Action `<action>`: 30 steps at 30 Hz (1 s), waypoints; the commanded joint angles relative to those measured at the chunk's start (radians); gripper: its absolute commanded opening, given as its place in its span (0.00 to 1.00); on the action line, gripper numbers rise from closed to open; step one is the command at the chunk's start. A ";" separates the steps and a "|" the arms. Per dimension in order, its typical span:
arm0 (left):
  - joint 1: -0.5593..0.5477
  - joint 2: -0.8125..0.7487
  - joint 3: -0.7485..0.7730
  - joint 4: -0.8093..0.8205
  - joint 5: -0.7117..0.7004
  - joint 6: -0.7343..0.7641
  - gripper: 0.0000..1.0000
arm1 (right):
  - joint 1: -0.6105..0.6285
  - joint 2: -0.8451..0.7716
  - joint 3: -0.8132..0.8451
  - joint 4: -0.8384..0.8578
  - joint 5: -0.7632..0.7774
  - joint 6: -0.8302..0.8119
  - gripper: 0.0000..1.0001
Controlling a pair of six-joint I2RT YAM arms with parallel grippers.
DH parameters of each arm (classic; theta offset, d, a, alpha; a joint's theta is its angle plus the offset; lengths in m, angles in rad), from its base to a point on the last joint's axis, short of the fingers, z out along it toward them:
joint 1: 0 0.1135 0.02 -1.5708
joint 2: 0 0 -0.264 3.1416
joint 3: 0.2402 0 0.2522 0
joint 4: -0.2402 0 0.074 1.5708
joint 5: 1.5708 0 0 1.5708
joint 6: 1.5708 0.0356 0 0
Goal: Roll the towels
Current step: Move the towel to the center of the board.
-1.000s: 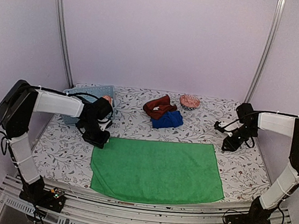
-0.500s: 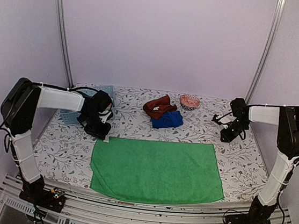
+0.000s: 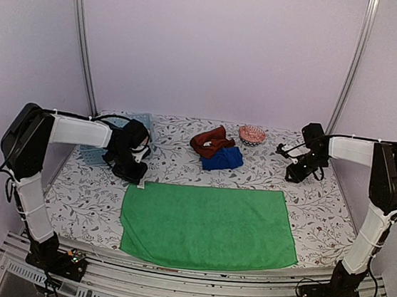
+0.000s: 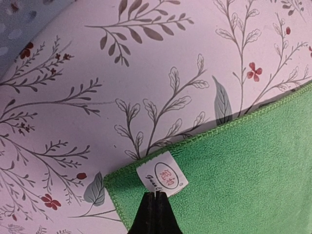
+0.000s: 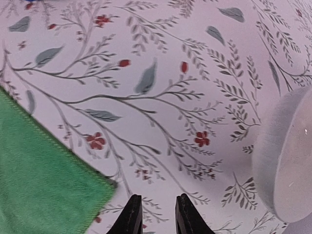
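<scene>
A green towel (image 3: 208, 225) lies spread flat on the near half of the flowered tablecloth. Behind it, a rust-brown towel (image 3: 211, 141) is bunched against a crumpled deep blue towel (image 3: 223, 158). My left gripper (image 3: 136, 177) is at the green towel's far left corner. In the left wrist view its jaws (image 4: 155, 196) are shut, tips resting at the white label (image 4: 162, 178) on that corner (image 4: 234, 185). My right gripper (image 3: 292, 175) hovers over bare cloth beyond the far right corner. Its fingers stand slightly open (image 5: 155, 210), with the green corner (image 5: 44, 190) to their left.
A light blue slotted basket (image 3: 126, 122) stands at the back left, just behind my left arm, its edge (image 4: 14, 24) showing in the left wrist view. A small bowl (image 3: 252, 134) sits at the back centre, behind and to the left of my right gripper.
My right gripper has moved back and to the left, from beside the towel's right edge toward the bowl. My left gripper has shifted slightly back onto the corner and stays shut.
</scene>
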State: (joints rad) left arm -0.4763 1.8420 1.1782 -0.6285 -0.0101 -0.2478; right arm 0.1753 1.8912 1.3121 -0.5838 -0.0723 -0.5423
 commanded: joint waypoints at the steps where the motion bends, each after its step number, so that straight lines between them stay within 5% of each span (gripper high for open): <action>1: 0.016 0.005 0.028 0.022 0.003 0.028 0.00 | 0.050 -0.089 -0.049 -0.093 -0.186 -0.001 0.25; 12: 0.016 0.062 0.031 0.040 0.030 0.020 0.00 | 0.045 0.017 -0.146 -0.039 -0.067 -0.004 0.23; 25: 0.016 0.232 0.143 0.103 -0.025 0.039 0.00 | -0.013 0.169 0.000 0.005 0.115 0.022 0.21; 30: 0.016 0.220 0.166 0.138 -0.039 0.051 0.00 | -0.012 0.168 0.024 -0.026 0.060 0.007 0.22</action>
State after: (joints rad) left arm -0.4709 2.0319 1.3457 -0.5266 -0.0162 -0.2157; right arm 0.1734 2.0102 1.3418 -0.5831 -0.0448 -0.5304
